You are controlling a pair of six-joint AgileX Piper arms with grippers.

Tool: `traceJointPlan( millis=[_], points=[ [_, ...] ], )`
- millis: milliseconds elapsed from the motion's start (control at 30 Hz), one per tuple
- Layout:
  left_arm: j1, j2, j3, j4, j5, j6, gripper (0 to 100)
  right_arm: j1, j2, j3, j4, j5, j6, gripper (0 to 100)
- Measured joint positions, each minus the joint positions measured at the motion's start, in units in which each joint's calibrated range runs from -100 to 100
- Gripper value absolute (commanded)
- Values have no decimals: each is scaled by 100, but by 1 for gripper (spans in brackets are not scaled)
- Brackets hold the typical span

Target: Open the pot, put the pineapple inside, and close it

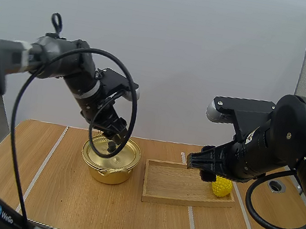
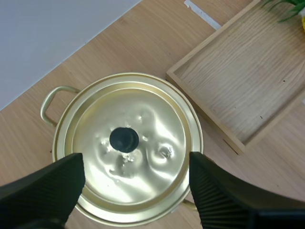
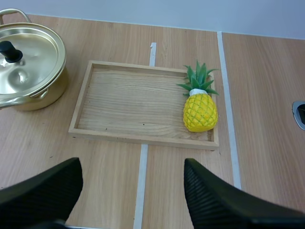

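The pot (image 1: 110, 169) is found closed on the desk (image 1: 42, 178), just beside the tray (image 3: 124, 105), with its lid (image 2: 152, 119) seated flat. The left gripper (image 2: 136, 162) is released and held over the lid, not yet astride the knob (image 2: 124, 139). The right gripper (image 3: 132, 167), likewise released, is held above the desk near the tray. The pineapple (image 3: 200, 110) lies on its side in the tray, at the end away from the pot. Lid removal is judged the step in hand: the knob should be centred between the jaws and gripped low, and the lid raised vertically so the pot is not dragged.
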Motion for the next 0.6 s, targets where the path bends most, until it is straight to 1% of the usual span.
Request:
traceJointPlan(
  millis=[267,600],
  points=[
    [0,869,-568,0,14,3,100,0,0,0,0,0,0,100],
    [0,1459,-617,35,-2,3,100,0,0,0,0,0,0,100]
  ],
)
